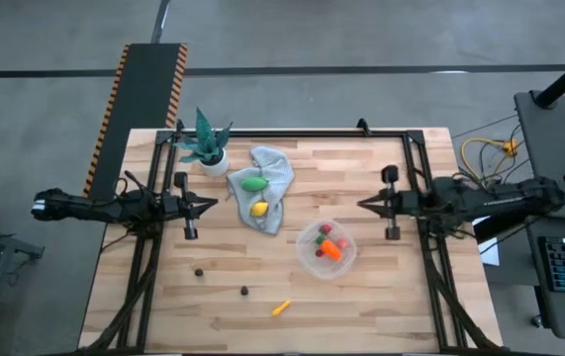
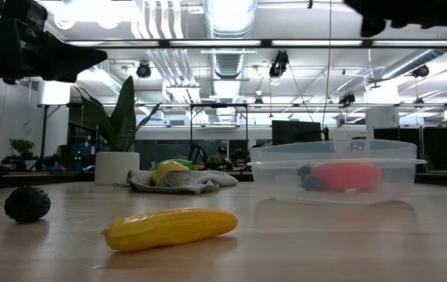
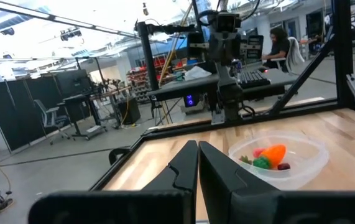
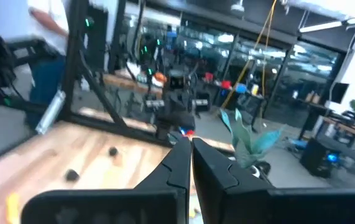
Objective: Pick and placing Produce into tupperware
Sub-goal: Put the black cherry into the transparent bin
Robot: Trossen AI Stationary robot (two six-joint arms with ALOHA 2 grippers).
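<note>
The round clear tupperware (image 1: 304,240) stands right of the table's middle and holds an orange carrot (image 1: 332,251), a green piece and red bits. A green piece (image 1: 253,183) and a yellow lemon (image 1: 259,209) lie on a grey cloth (image 1: 274,163). Two dark berries (image 1: 199,271) (image 1: 243,291) and a yellow-orange sliver (image 1: 280,308) lie on the wood near the front. My left gripper (image 1: 213,205) is shut at the table's left side, level and above the table. My right gripper (image 1: 361,205) is shut at the right side, facing it. Neither holds anything.
A potted plant (image 1: 208,146) in a white pot stands at the far left, beside the cloth. Black frame rails (image 1: 292,133) run along the far edge and both sides. Bare wood lies between the cloth and the right gripper and along the front edge.
</note>
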